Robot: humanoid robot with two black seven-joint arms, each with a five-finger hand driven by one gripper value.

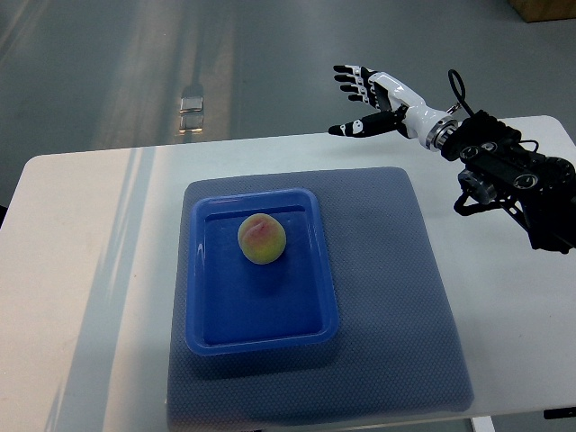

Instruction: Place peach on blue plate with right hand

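the round yellow-pink peach (262,239) sits inside the rectangular blue plastic plate (261,335) at frame centre, so placement looks done. the right hand (364,99), upper right, hangs clear with fingers spread, holding nothing.

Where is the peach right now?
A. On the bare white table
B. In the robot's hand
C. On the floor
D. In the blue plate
D: the peach sits inside the blue plate, while the right hand hangs open above the table's far edge, holding nothing.
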